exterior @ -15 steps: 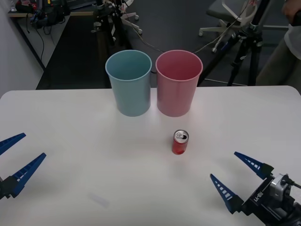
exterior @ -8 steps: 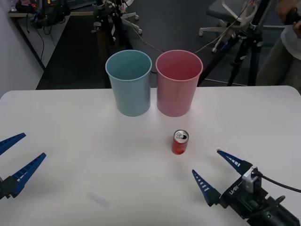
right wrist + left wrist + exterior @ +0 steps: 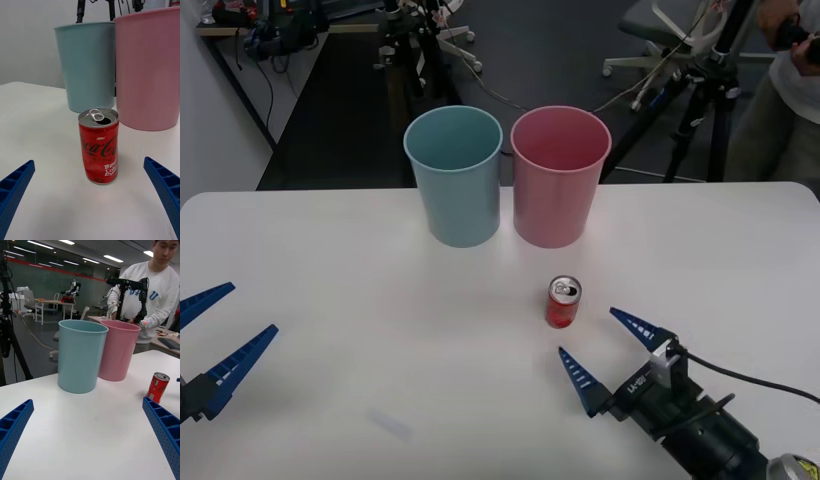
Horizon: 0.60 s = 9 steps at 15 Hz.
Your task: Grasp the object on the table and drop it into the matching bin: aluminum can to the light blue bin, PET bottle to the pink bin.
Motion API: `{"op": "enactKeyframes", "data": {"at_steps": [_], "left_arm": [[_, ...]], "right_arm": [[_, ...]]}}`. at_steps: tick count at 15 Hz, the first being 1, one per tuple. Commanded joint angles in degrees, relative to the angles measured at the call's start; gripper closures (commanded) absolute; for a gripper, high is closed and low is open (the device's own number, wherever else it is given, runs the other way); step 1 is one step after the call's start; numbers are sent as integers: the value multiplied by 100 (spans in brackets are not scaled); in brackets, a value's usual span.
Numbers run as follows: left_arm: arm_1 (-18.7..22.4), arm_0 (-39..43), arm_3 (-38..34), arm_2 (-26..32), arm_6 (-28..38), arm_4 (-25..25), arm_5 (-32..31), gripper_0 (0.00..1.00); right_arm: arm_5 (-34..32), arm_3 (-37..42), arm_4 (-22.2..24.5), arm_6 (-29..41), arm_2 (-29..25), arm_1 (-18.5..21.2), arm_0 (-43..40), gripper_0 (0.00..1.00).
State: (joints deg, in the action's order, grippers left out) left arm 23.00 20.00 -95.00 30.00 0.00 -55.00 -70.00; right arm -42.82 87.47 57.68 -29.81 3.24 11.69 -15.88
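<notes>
Light, thin-walled, opened can (image 3: 98, 144) just ahead of wide-spread right gripper (image 3: 612, 350); probably best pinched gently mid-body, kept upright.

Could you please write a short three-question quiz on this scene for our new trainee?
1. True or false: the red can lies on its side on the table.
2. Which bin stands nearer the can? A) the blue bin B) the pink bin C) both equally near
3. Fill in: the right gripper sits just short of the can with its fingers ____, while the left gripper waits at the table's left edge.

Key:
1. False; it stands upright, pull tab on top.
2. B
3. open; the can stands apart from both fingers.
</notes>
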Motion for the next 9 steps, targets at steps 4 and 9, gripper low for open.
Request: {"op": "enactKeyframes", "data": {"at_steps": [4,9], "left_arm": [[0,0,0,0,0,0,0,0],[0,0,0,0,0,0,0,0]], "right_arm": [[2,-652,165,-350,-86,-343,630,0],[143,-1144,226,-544,-78,-466,1052,0]]}}
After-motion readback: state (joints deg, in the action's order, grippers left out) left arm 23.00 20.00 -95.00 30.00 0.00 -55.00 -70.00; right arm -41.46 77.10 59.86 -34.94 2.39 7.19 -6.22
